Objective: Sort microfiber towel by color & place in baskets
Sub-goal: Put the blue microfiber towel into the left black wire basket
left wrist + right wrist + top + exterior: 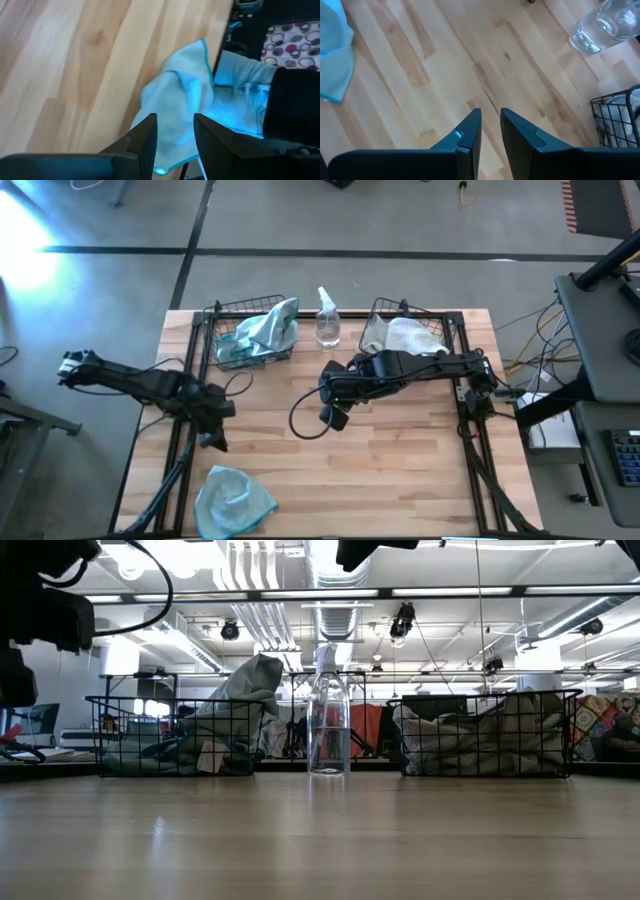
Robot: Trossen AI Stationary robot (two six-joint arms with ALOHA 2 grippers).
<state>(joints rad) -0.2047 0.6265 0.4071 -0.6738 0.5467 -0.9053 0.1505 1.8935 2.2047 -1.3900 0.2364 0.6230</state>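
Down at the near edge of the pale wooden slat table [400, 470], left of centre, lies one crumpled light teal-blue microfiber towel [233, 500], part of it hanging over the edge. Only the left wrist view shows that overhang, with a person's jeans-clad leg [240, 95] just beyond the table edge; the low view misses this towel altogether. The left gripper [212, 440] hangs above bare wood just behind the towel, its two dark fingers apart with nothing between them. The right gripper [336, 418] hovers over the middle of the table, its fingers close together but not touching, holding nothing; its wrist view catches the same teal towel [335, 55] at one corner.

At the far side stand two dark wire-mesh baskets. The left basket [222, 360] holds heaped teal-blue towels [268, 328], one rising above the rim. The right basket [452, 330] holds pale grey-white towels [410, 336]. Between them, apart from both, stands an upright clear plastic spray bottle [327, 320]. Beyond the table, the low view shows a workshop ceiling with pipes and strip lights; the high view shows grey concrete floor.
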